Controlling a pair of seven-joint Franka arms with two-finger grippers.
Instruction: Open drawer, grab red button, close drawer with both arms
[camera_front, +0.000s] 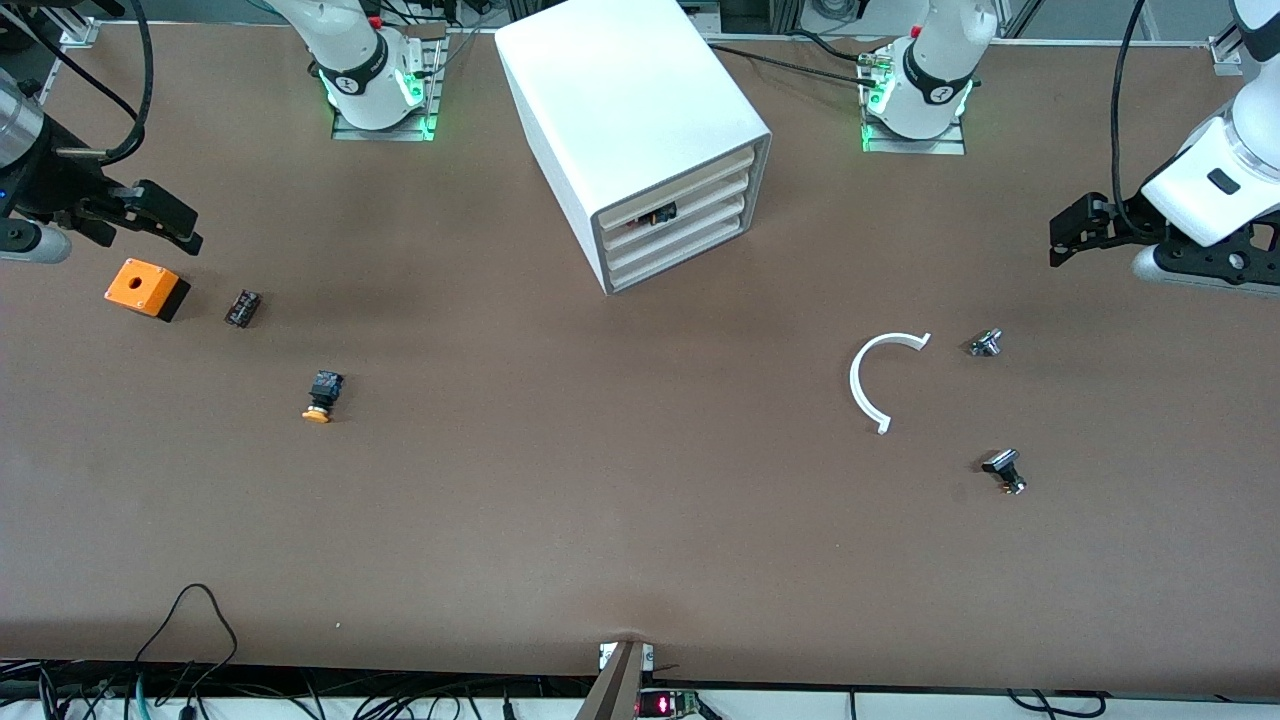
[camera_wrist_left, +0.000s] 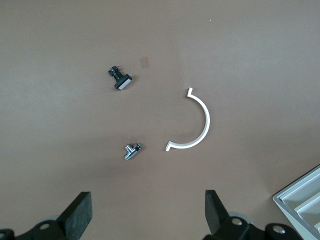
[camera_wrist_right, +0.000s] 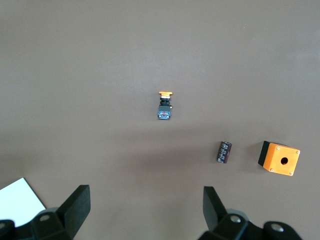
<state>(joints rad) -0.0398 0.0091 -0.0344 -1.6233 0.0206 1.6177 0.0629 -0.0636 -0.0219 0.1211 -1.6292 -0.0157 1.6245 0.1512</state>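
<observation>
A: Brown tabletop (camera_front: 620, 520), wide and matte, with a white cabinet (camera_front: 630, 110) standing between the two arm bases. Any sign of the drawer?

B: Second from the top, drawer (camera_front: 705, 203) pushed in, front strip level with the other three.

A: And the button?

B: Button (camera_front: 660, 213) only just visible: a dark shape with a red speck in the slot above that drawer's strip. Too small to make out more.

A: Left gripper?

B: Left gripper (camera_front: 1065, 235) hanging over the left arm's end of the table, fingers (camera_wrist_left: 80, 212) spread wide, nothing between them. Seen under it from the left wrist: white half-ring (camera_wrist_left: 192, 122), small metal part (camera_wrist_left: 132, 151), black part with a pale face (camera_wrist_left: 121, 79).

A: Right gripper?

B: Right gripper (camera_front: 165, 220) up over the right arm's end, just above the orange box (camera_front: 140, 287). Fingers (camera_wrist_right: 75, 205) equally wide apart, holding nothing.

A: Other bits at that end?

B: Small dark component (camera_front: 242, 307) just beside the box. Orange-capped button (camera_front: 322, 396) lying on its side, nearer the front camera than both, well apart from the cabinet.
</observation>
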